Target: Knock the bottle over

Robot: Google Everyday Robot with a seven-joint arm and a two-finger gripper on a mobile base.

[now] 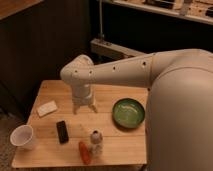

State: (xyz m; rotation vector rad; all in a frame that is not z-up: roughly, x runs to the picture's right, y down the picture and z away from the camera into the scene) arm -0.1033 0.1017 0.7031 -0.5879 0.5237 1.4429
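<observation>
Nearest the camera, the robot's bulky white arm hangs the gripper, fingers seemingly spread and empty, over the table just behind the upright bottle, likely poised to topple it.

The gripper is held high over the wooden table, fingers parted. The bottle is seen upright, apart from the gripper, nearer the camera.

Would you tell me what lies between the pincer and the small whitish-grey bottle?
In the camera view, only bare wooden tabletop lies between the white pincer over mid-table and the whitish-grey bottle.
</observation>
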